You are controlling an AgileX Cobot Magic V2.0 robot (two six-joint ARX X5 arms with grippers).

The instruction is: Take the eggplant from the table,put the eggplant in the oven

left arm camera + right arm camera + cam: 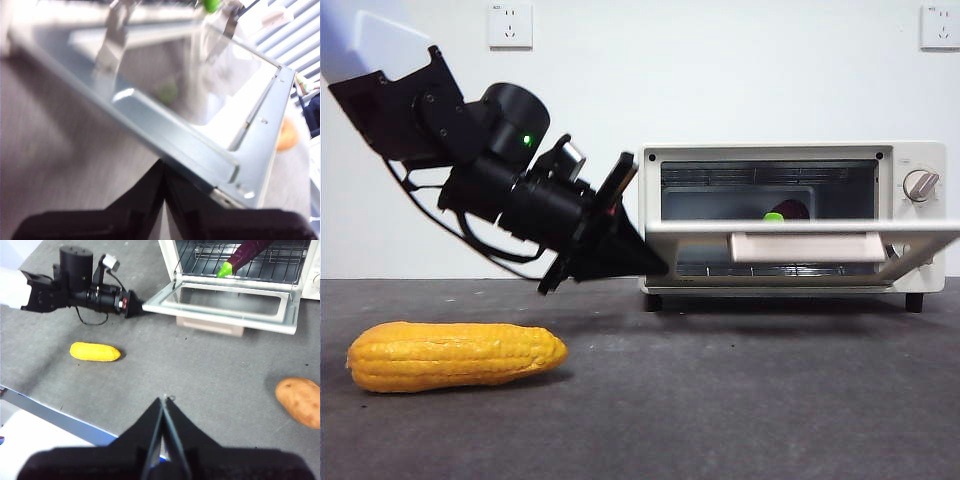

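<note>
the small cream-white toaster oven (790, 215) with its dark glass door (227, 305) and round knobs is sitting on the flat dark grey felt-like tabletop (720, 400), its door hanging roughly level, halfway open. the long dark purple toy eggplant (247, 255) with the bright green stem end is lying inside the oven on the wire rack (200, 260), its green tip pointing toward the opening.

the left gripper (645, 262) is reaching in from the upper left, big and dark, its black jaws pressed together into a wedge with nothing between them, their tip touching the left corner of the door's edge. in the left wrist view the closed jaws are meeting just under the metal frame of the door.

the right gripper (164, 405) is hanging well back from the oven above bare tabletop, its jaws also clenched together on nothing.

a yellow-orange ridged corn cob (455, 355) is lying on the tabletop to the left, in front of the left arm and well apart from the oven. a brown rounded potato (300, 401) is resting on the tabletop off to the other side, in front of the oven.
</note>
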